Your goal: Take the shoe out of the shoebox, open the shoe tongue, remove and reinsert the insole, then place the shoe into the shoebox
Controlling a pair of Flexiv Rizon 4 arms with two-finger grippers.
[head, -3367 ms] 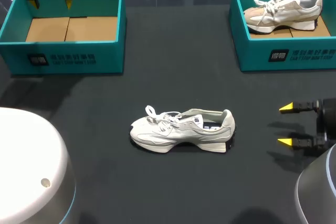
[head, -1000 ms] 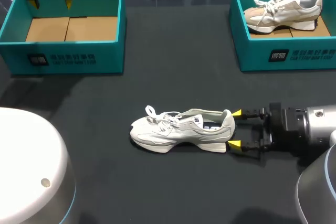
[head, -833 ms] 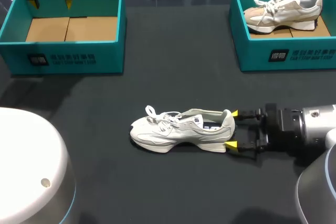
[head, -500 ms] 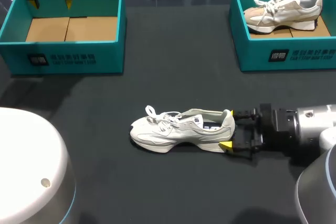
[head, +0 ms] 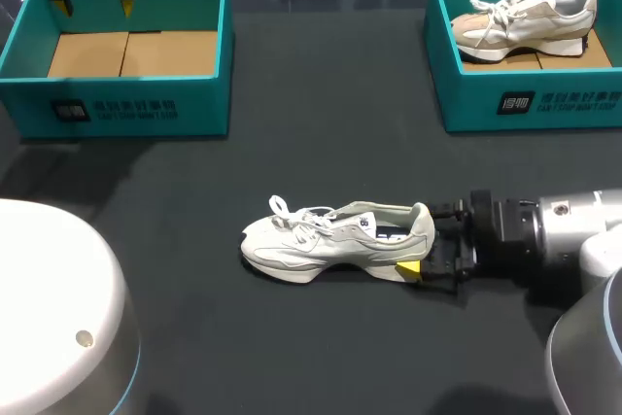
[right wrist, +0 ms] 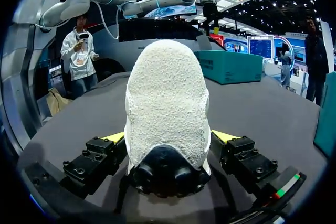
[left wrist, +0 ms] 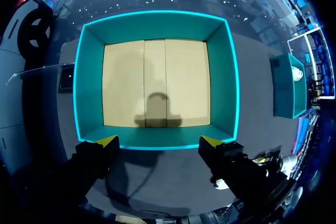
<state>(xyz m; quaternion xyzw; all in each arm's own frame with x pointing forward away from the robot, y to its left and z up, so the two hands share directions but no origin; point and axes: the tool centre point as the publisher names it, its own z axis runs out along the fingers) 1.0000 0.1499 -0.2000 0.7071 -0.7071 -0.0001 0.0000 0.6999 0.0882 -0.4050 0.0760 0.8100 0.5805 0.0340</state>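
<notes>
shoe (head: 335,240) out of box, lying at worktop centre, toe to 9 o'clock. right gripper (head: 420,238) wide, straddling heel from 3 o'clock, apparently not yet clamped. left gripper (head: 94,5) wide over empty shoebox (head: 117,109) at 10 o'clock. tongue, insole, reboxing all left.

Shoe (head: 335,240) lies mid-worktop (head: 321,123), heel between your right claw's (head: 420,238) spread fingers (head: 409,268); your left claw (head: 94,5) hangs over the far-left box (head: 126,109); another shoe (head: 525,18) sits in the far-right box (head: 525,104).
</notes>
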